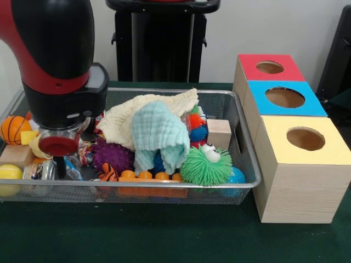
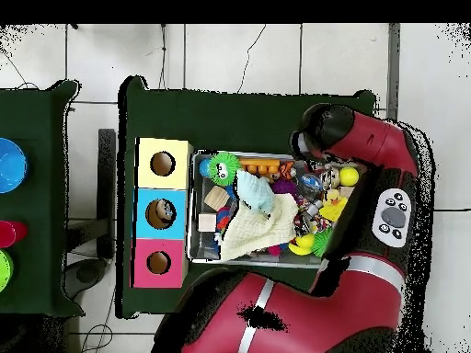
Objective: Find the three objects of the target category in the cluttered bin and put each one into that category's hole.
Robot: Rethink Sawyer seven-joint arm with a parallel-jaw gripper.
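Observation:
A wire mesh bin [image 1: 247,148] holds a heap of toys. A cream cloth [image 1: 148,112] and a pale green cloth [image 1: 159,131] lie over the middle. Around them are a green spiky ball with eyes [image 1: 205,167], a purple spiky ball [image 1: 111,155], a small basketball [image 1: 13,129], a yellow ball [image 1: 8,175] and a wooden cube [image 1: 219,133]. My gripper [image 1: 60,164] hangs low in the bin's left end among wrapped items, and nothing shows held in it. In the overhead view the arm [image 2: 354,147] covers the gripper.
Three wooden boxes with round holes stand right of the bin: red top [image 1: 270,67], blue top [image 1: 285,97], yellow top [image 1: 305,138]. Overhead they line up as yellow [image 2: 163,164], blue [image 2: 161,213], red [image 2: 159,263]. An orange row of pegs [image 1: 145,176] lies along the bin's front wall.

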